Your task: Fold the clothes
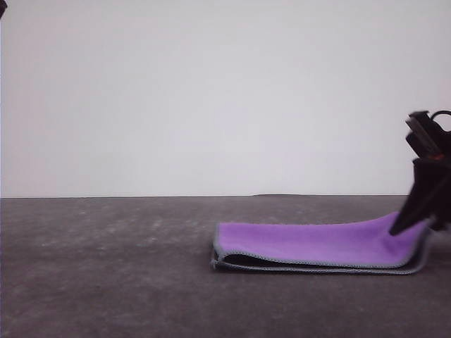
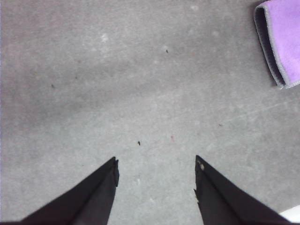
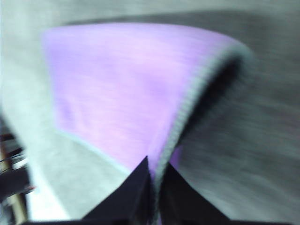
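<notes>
the soft square cloth, purple over charcoal [image 1: 317,243], looks light and limp; the right gripper [image 3: 156,174] pinches its stitched edge, best held there. the left gripper [image 2: 156,166] hangs spread.

Front view sits low, near level with the grey speckled tabletop [image 1: 106,282], facing a blank white wall [image 1: 211,91]. Left wrist view looks straight down, fairly near. Right wrist view is very close, blurred. All share the folded purple-and-charcoal cloth [image 1: 317,246] [image 2: 281,42] [image 3: 122,93].
</notes>
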{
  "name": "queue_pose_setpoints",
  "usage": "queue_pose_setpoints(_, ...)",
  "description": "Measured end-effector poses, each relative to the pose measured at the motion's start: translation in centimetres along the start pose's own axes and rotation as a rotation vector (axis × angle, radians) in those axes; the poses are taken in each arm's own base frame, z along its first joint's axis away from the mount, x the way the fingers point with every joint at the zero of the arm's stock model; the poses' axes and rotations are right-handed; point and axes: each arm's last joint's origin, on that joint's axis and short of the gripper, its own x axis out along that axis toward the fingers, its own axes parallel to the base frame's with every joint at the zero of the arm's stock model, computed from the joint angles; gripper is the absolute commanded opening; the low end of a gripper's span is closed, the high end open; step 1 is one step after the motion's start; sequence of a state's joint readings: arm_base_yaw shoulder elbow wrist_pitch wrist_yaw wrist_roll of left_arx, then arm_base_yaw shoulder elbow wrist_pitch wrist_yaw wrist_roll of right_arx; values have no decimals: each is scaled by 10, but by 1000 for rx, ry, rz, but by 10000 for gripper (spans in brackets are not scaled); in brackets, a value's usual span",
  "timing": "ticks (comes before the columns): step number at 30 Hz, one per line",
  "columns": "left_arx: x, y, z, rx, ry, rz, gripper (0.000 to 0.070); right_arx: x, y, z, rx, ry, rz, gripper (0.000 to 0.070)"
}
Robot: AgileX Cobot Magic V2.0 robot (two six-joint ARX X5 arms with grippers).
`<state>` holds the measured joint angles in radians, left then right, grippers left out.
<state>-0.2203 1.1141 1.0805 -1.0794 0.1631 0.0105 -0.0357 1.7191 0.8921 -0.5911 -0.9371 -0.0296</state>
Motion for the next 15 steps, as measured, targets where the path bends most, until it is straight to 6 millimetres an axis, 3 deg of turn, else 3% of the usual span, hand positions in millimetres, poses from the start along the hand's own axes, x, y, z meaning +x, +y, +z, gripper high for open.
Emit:
queue_pose_setpoints(6,0,0,0,0,0,0,310,26,21,5,-116,26,26,7)
queue_pose_setpoints(15,0,0,0,0,0,0,310,74,68,13,-254,9,114,7)
